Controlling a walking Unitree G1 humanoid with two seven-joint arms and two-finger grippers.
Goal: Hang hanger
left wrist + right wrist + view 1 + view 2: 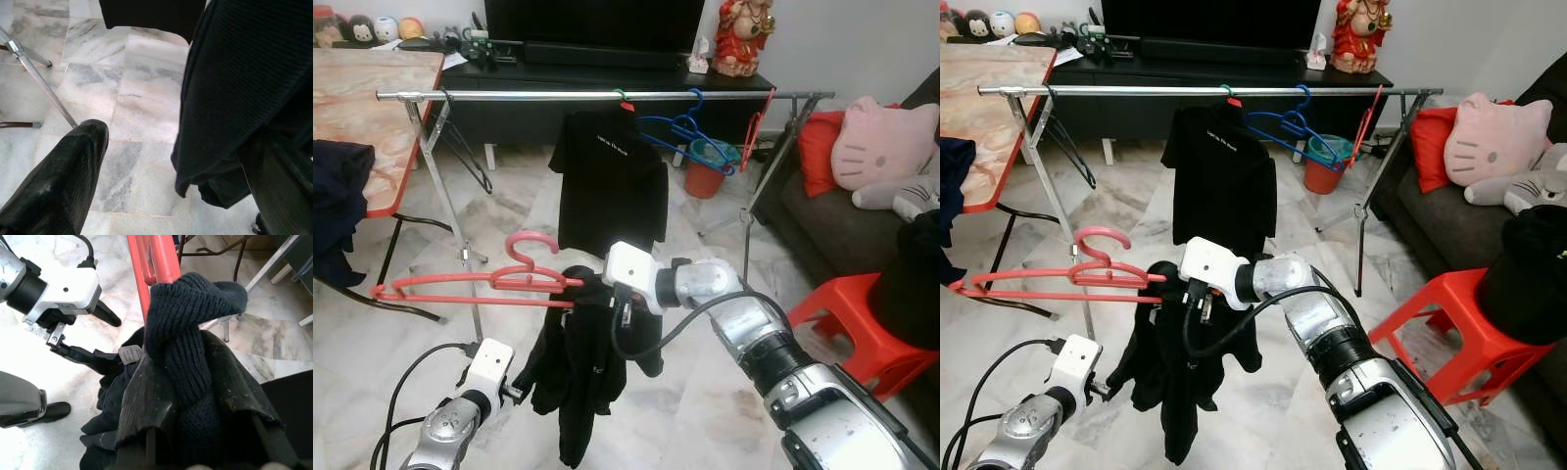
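To hang it well, I think I must lift my right gripper point(1197, 294) until the hook of the red hanger point(475, 282) is above the metal rail point(597, 95), which stands ahead of this gripper and higher, then lower it on a bare part of the rail, to the left of the black T-shirt point(607, 181) hanging there. My right fingers are clamped on the hanger's end, through the dark knitted garment point(193, 367) — it drapes down under the gripper. The hanger is thin red plastic and sticks out level to the left of my gripper, hook upward. My left gripper point(514, 392) waits below with fingers apart — one touches the garment's lower part.
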